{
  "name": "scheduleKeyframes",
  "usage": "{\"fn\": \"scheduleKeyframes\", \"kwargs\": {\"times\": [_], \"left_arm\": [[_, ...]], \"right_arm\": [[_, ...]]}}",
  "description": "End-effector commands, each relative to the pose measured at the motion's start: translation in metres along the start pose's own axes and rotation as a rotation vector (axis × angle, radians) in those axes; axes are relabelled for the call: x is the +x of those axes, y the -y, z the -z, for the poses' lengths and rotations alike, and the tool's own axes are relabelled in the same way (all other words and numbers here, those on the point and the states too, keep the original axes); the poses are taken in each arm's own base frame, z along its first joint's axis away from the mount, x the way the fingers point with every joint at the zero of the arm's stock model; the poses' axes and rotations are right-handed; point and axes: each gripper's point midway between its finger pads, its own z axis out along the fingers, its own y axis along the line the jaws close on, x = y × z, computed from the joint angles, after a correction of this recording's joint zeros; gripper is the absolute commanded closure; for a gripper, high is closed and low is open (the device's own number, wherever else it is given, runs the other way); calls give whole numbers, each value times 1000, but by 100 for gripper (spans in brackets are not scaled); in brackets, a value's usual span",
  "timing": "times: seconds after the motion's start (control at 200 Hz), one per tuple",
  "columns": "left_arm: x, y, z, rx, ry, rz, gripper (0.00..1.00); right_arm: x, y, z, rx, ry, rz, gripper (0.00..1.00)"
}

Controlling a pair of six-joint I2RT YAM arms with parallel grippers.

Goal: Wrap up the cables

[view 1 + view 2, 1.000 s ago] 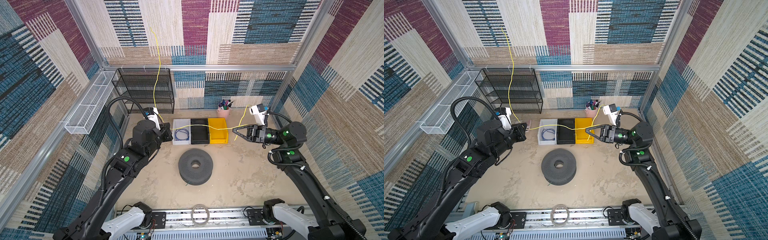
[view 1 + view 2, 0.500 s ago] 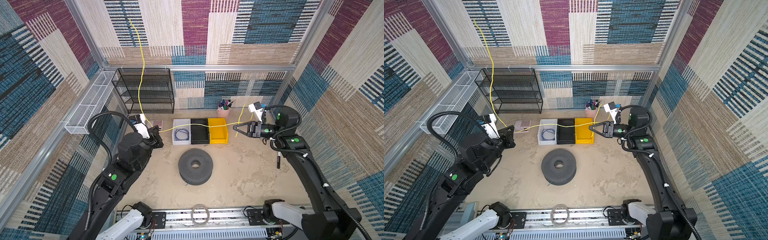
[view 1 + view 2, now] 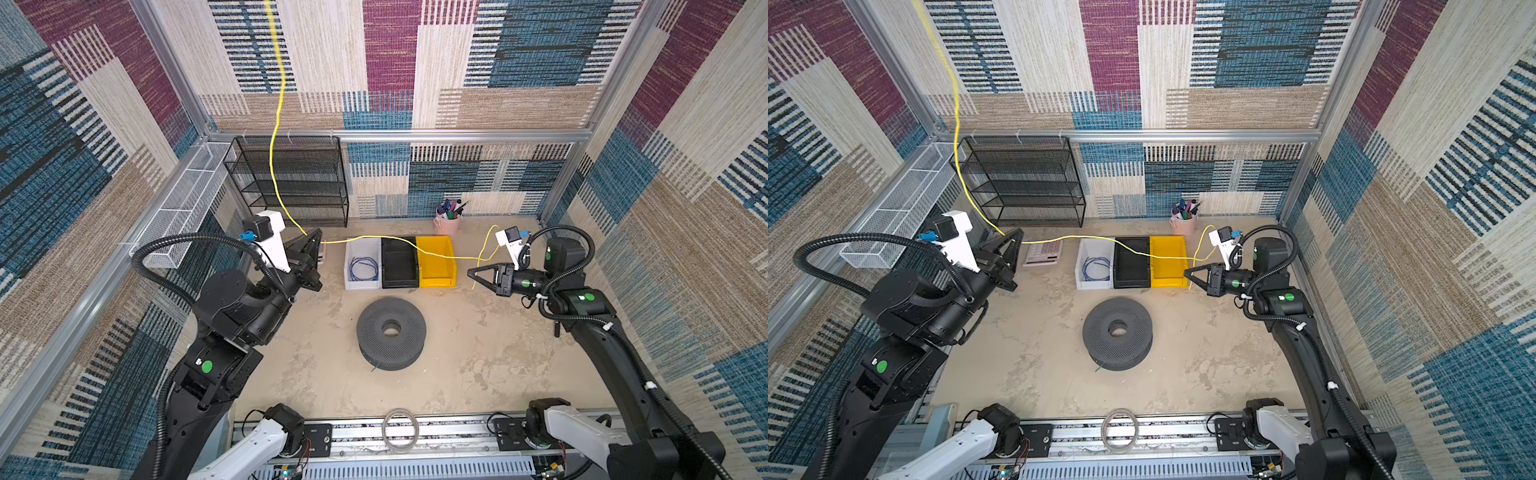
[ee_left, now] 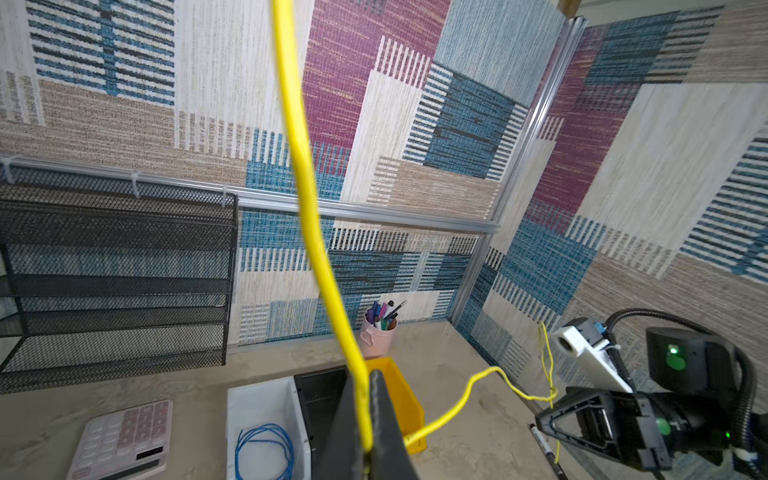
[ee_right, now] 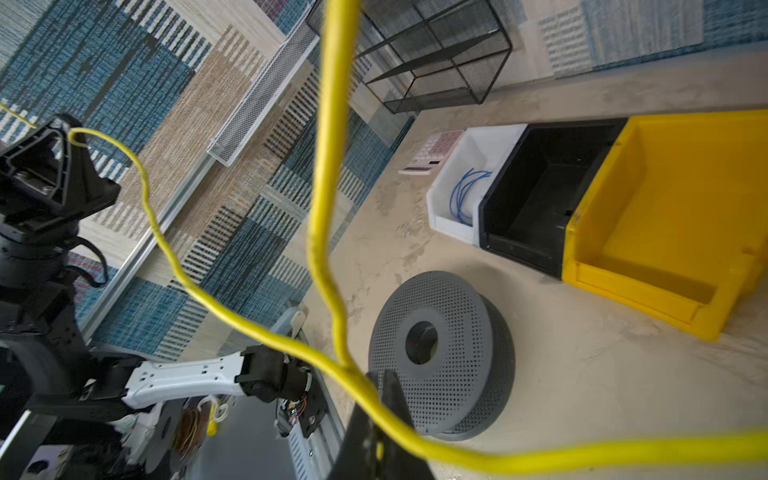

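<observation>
The yellow cable [image 3: 271, 166] [image 3: 1067, 238] stretches above the bins between my two grippers. My left gripper [image 3: 313, 236] [image 3: 1016, 233] [image 4: 368, 376] is shut on the cable [image 4: 309, 208], whose long free part rises past the rack and out of the top of view. My right gripper [image 3: 471, 272] [image 3: 1187, 272] [image 5: 380, 376] is shut on the cable's other stretch [image 5: 166, 249], where a small loop and a short tail hang beside the jaws. The blue cable [image 3: 363, 268] [image 3: 1096, 268] [image 4: 264, 451] [image 5: 463, 195] lies coiled in the white bin [image 3: 361, 245].
Black bin [image 3: 399, 262] and yellow bin [image 3: 436, 262] stand next to the white one. A grey perforated spool [image 3: 390, 330] lies mid-floor. Black mesh rack [image 3: 291, 178], white wire basket [image 3: 183, 199], pink pen cup [image 3: 449, 220], calculator [image 3: 1042, 251], marker [image 3: 557, 328] and pale tubing hoop [image 3: 400, 430] are around.
My left gripper has moved left and back with the yellow cable. The cable's free upper part has swung left. My right arm has moved lower, still gripping.
</observation>
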Motion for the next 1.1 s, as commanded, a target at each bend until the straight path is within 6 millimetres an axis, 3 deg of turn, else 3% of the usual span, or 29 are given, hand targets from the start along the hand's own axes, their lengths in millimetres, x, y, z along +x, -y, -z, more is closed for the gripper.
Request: {"fn": "scheduleKeyframes", "kwargs": {"times": [0.0, 0.12, 0.3, 0.371, 0.481, 0.561, 0.636, 0.741, 0.901, 0.932, 1.022, 1.092], "left_arm": [[-1, 15, -4, 79, -16, 78, 100], [17, 15, -11, 83, -85, 86, 100], [13, 12, -8, 58, -95, 114, 100], [14, 11, -9, 50, -115, 97, 100], [32, 2, -15, 8, -158, 57, 100], [45, -8, -18, -36, -178, 43, 100], [47, -6, -20, -23, -183, 57, 100], [41, -5, -19, -33, -183, 93, 100], [21, -3, -16, -61, -181, 211, 100], [19, -2, -16, -62, -186, 240, 100], [15, 9, -22, -15, -201, 294, 100], [15, 12, -25, -5, -217, 276, 100]], "right_arm": [[-14, 3, 6, 59, 92, 104, 100], [-10, -10, 7, -7, 83, 128, 100], [-8, 11, 12, 132, 107, 146, 100], [-4, -4, 10, 37, 100, 156, 100], [1, -36, 7, -200, 42, 104, 100], [-2, -47, 9, -243, 20, 90, 100], [-15, -38, 13, -109, 69, 118, 100], [-26, -9, 19, 112, 120, 146, 100], [-27, 9, 27, 223, 211, 197, 100], [-26, 11, 28, 228, 220, 206, 93], [-20, 5, 22, 165, 203, 217, 54], [-16, -4, 20, 117, 163, 241, 47]]}}
